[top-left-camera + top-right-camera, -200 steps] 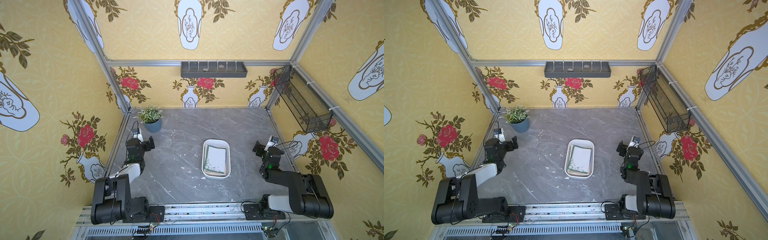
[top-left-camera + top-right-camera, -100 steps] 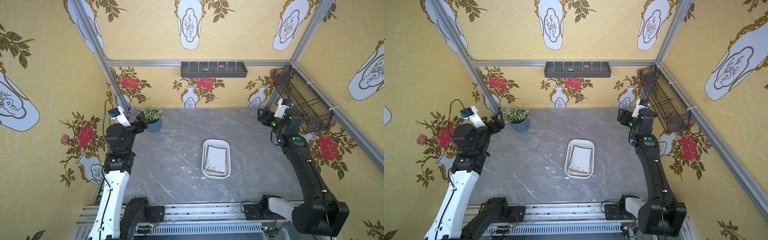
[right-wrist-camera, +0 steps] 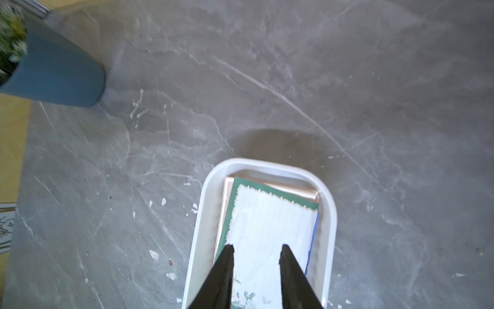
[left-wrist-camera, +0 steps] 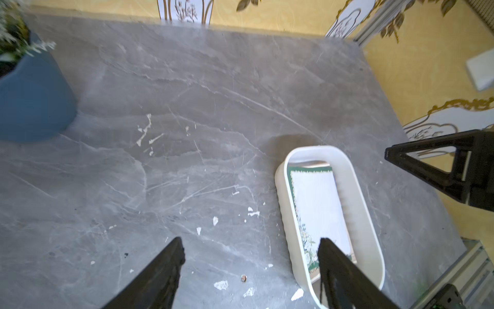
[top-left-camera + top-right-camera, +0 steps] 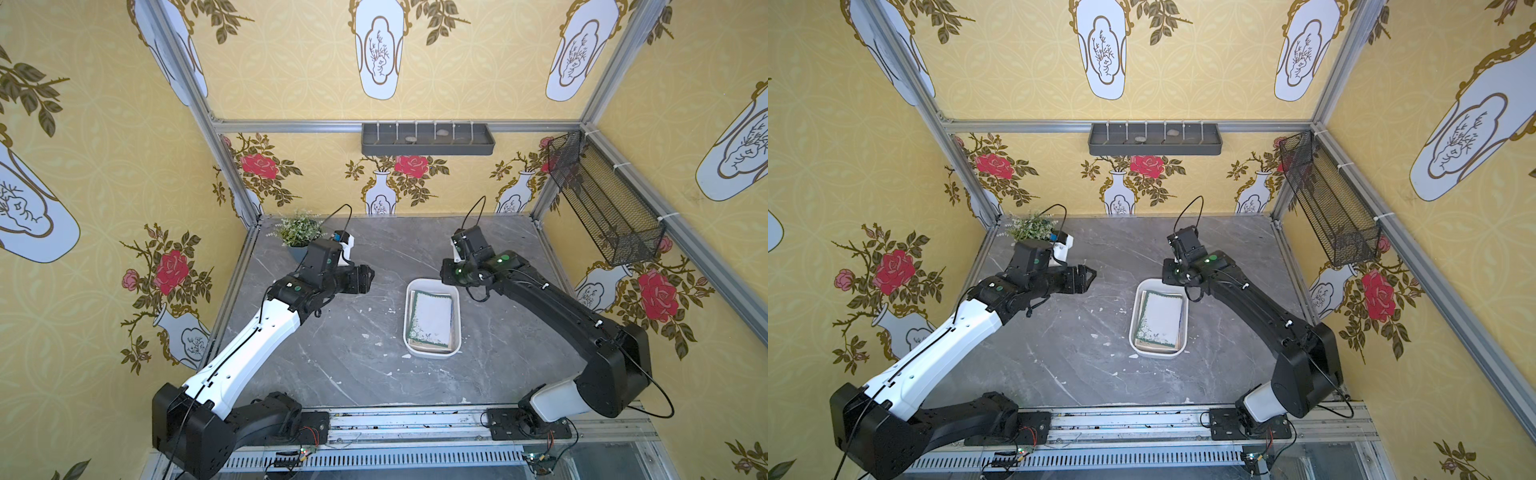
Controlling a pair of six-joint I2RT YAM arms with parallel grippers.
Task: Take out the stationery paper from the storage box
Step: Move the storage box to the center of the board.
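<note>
The white storage box (image 5: 458, 316) (image 5: 1186, 320) lies right of the table's middle, and the stationery paper (image 5: 432, 318) (image 5: 1160, 318) is stacked inside it. The top sheet (image 3: 270, 227) is white and lined with a green floral border; tan and blue edges show under it. My right gripper (image 5: 448, 277) (image 3: 257, 247) hangs open above the box's far end, with nothing between its fingers. My left gripper (image 5: 368, 279) (image 4: 251, 242) is open above the bare table, to the left of the box (image 4: 358, 192), and holds nothing.
A potted plant in a blue pot (image 5: 299, 235) stands at the back left corner, close behind my left wrist. A grey compartment tray (image 5: 428, 139) hangs on the back wall. A black mesh basket (image 5: 602, 203) hangs on the right wall. White flecks (image 4: 222, 285) dot the tabletop.
Both arms have swung in from the side walls toward the middle. The right gripper now hangs over the box's far end and the left gripper is left of it.
</note>
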